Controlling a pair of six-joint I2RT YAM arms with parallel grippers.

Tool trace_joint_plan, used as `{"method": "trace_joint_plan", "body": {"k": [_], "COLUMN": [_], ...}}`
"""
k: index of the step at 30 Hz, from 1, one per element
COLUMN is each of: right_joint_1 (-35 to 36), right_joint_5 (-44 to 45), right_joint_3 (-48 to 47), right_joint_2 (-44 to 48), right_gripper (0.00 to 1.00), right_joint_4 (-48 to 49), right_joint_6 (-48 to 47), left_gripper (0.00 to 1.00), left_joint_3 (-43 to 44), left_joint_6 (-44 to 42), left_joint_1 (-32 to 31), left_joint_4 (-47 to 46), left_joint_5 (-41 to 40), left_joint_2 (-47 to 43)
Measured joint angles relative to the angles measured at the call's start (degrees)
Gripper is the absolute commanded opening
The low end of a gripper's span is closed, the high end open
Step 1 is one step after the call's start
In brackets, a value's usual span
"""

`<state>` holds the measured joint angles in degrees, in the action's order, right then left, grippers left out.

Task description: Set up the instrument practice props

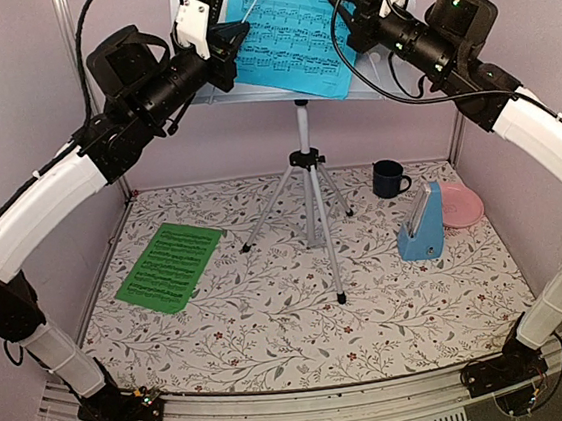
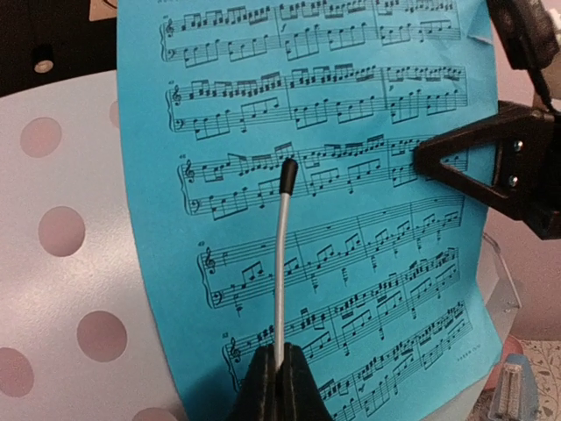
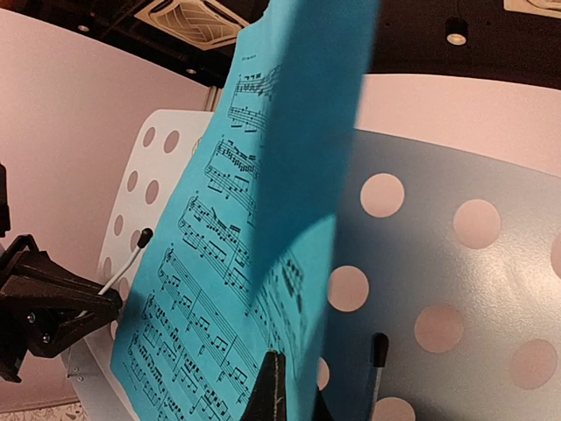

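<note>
I'm in the middle of seating the blue music sheet [image 1: 292, 28] on the music stand [image 1: 306, 158]. The sheet lies against the stand's perforated desk, tilted, its lower edge down by the ledge.

My left gripper [image 2: 280, 386] is pinched narrow on the stand's wire page holder [image 2: 280, 263]. The fingers meet around the silver wire, and its black tip stands off the front of the paper. My right gripper [image 3: 276, 386] is closed too, nipping the sheet's far edge from the stand's other side as far as my wrist view shows.

Next, I judge, I should lay the wire down across the page so it pins the paper, then let go of the paper's edge. That needs a gentle swing, because the wire is springy and could crease or drag the page.

The green music sheet [image 1: 169, 265] lies flat on the table left of the stand's tripod, not yet placed. The blue metronome [image 1: 423, 224] stands to the right of the tripod.
</note>
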<state>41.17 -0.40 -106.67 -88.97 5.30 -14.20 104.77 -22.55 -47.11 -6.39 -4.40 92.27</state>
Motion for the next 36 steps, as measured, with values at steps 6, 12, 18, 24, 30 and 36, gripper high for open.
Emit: {"method": "trace_joint_plan", "body": {"k": [6, 12, 18, 24, 30, 36], "right_joint_1": [0.00, 0.00, 0.00, -0.09, -0.09, -0.09], "right_joint_5": [-5.01, -8.46, -10.88, -12.46, -13.97, -16.09], "right_joint_3": [-3.19, -7.69, -10.25, -11.15, -12.13, -13.84], "right_joint_2": [-3.61, -8.09, -10.88, -12.17, -13.33, -14.69], "right_gripper": [0.00, 0.00, 0.00, 0.00, 0.00, 0.00], "right_joint_4": [1.33, 1.90, 3.21, 4.87, 6.78, 7.28], "right_joint_6": [-2.16, -2.40, -1.73, -0.52, 1.64, 3.04], "left_gripper": [0.00, 0.00, 0.00, 0.00, 0.00, 0.00], "left_joint_3": [-0.42, -0.46, -0.46, -0.48, -0.48, -0.50], "left_joint_6": [0.04, 0.07, 0.07, 0.11, 0.11, 0.11], "left_joint_1": [0.31, 0.33, 0.35, 0.52, 0.52, 0.55], "left_joint_4": [-0.57, -0.70, -0.81, -0.81, -0.81, -0.83], "left_joint_5": [2.45, 3.63, 3.96, 3.98, 4.35, 4.63], "left_joint_2": [0.00, 0.00, 0.00, 0.00, 0.00, 0.02]}}
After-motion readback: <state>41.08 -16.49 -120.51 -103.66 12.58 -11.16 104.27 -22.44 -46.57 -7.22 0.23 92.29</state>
